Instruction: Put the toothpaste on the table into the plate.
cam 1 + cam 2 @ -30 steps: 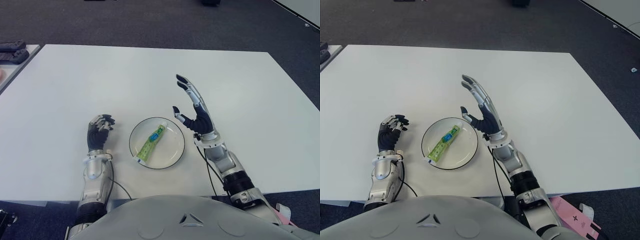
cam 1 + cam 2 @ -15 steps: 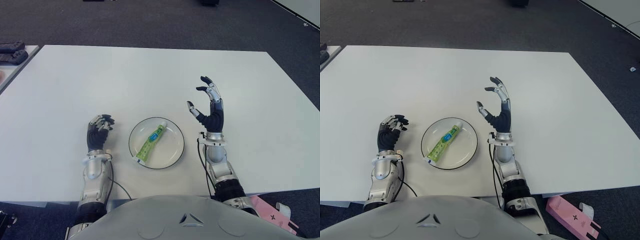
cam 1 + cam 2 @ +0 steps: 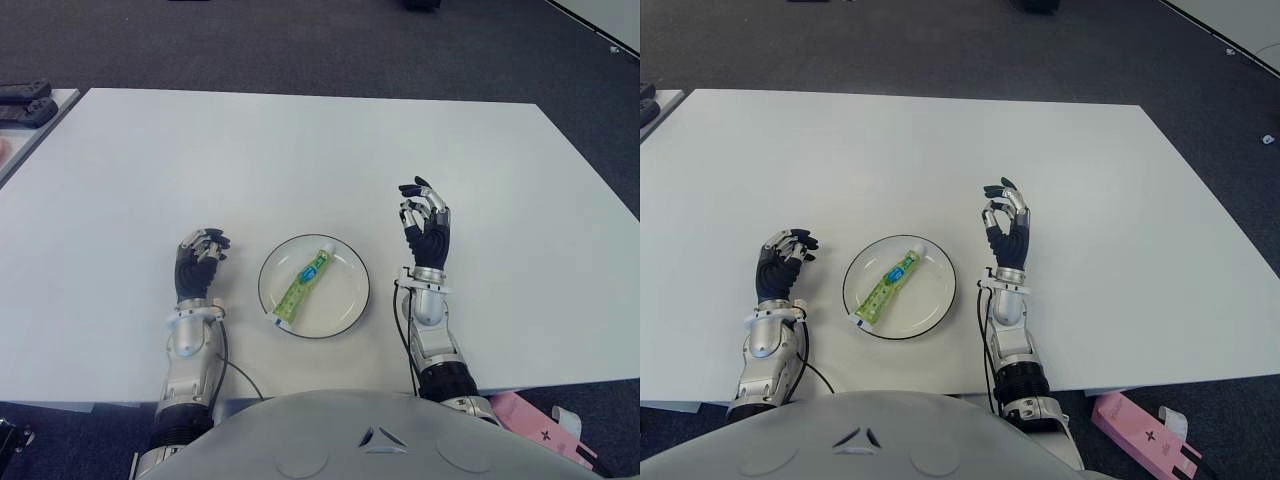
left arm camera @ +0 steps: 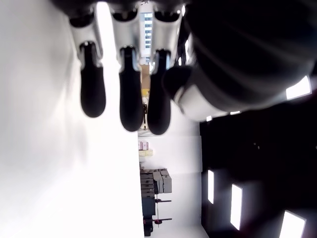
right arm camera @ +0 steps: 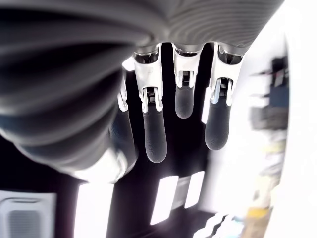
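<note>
A green toothpaste tube [image 3: 303, 282] lies diagonally inside the white plate [image 3: 345, 306] with a dark rim, near the table's front edge. To the right of the plate my right hand [image 3: 424, 218] is raised above the table, fingers curled, holding nothing. My left hand [image 3: 197, 259] shows to the left of the plate, fingers curled and empty. Each wrist view shows only that hand's own bent fingers [image 5: 154, 139] with nothing between them.
The white table [image 3: 300, 150] stretches far beyond the plate. Dark objects [image 3: 25, 104] lie on another surface at the far left. A pink box [image 3: 1140, 425] sits on the floor at the right front.
My right hand has pulled back from the plate's right rim to the right, come upright, and its fingers have curled from spread to bent. The toothpaste, plate and left hand have not moved.
</note>
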